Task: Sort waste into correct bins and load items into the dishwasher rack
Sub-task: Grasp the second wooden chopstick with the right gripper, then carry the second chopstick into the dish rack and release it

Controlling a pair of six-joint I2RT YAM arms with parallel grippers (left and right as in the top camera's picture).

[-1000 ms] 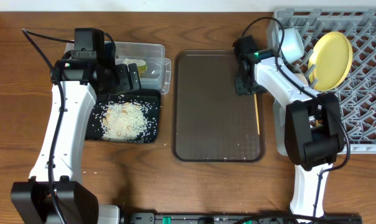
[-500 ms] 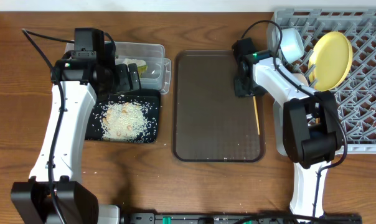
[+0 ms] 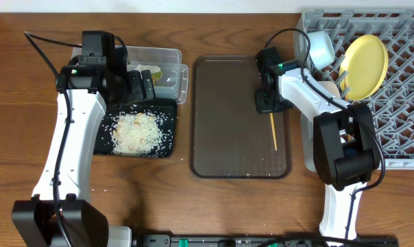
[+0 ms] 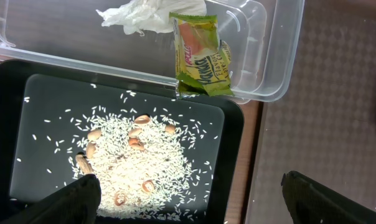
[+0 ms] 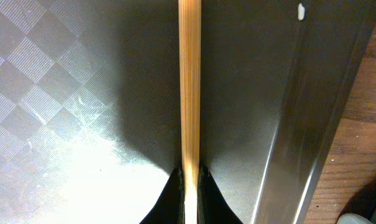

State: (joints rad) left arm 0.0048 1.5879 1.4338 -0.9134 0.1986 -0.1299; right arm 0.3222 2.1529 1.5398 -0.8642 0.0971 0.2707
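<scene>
Now the right hand (image 3: 265,104) is gripping a chopstick (image 3: 273,132) over the brown tray (image 3: 221,137).

Its fingers (image 5: 169,211) are pressing together around the stick's middle. The stick is running straight along the tray's right side, close to the raised rim; whether it is touching the tray floor I cannot tell. The left hand (image 4: 189,183) is hovering with its fingers spread wide and holding nothing, above the black tray (image 4: 235,155). Rice (image 4: 132,168) is lying heaped in that tray, with a few nuts mixed in. A green and orange wrapper (image 4: 203,53) is lying in the clear tub (image 4: 275,56), beside crumpled white paper (image 4: 150,15). A yellow plate (image 3: 364,66) is standing on edge in the rack (image 3: 406,103), with a bowl (image 3: 320,46) at the rack's left edge. Everything is sitting on the wooden table (image 3: 214,206).
</scene>
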